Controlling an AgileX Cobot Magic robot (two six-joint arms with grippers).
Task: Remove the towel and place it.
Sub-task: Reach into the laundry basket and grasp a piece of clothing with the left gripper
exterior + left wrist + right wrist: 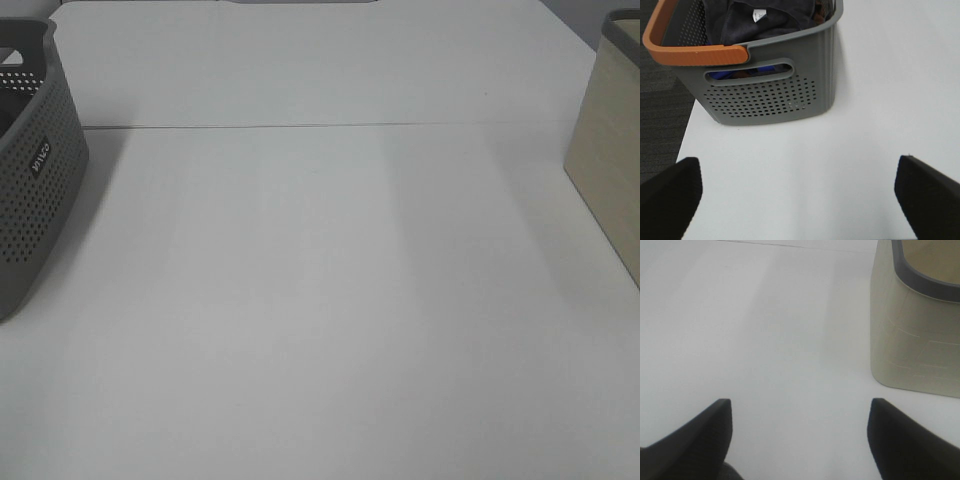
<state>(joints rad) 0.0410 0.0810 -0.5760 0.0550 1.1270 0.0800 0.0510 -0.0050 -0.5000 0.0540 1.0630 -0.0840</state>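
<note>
The left gripper (800, 197) hangs over the white table (320, 320) with its jaws spread wide. It holds nothing and touches nothing. Ahead of it stands the grey perforated basket (770, 95) with an orange handle (690, 54). The towel (735, 22), dark charcoal cloth, lies bunched inside the basket, its small white tag (758, 15) facing up. The right gripper (800, 440) is only partly open and empty above bare tabletop, near a beige bin (912, 340) but apart from it. In the high view, basket and bin sit at opposite sides of the table.
</note>
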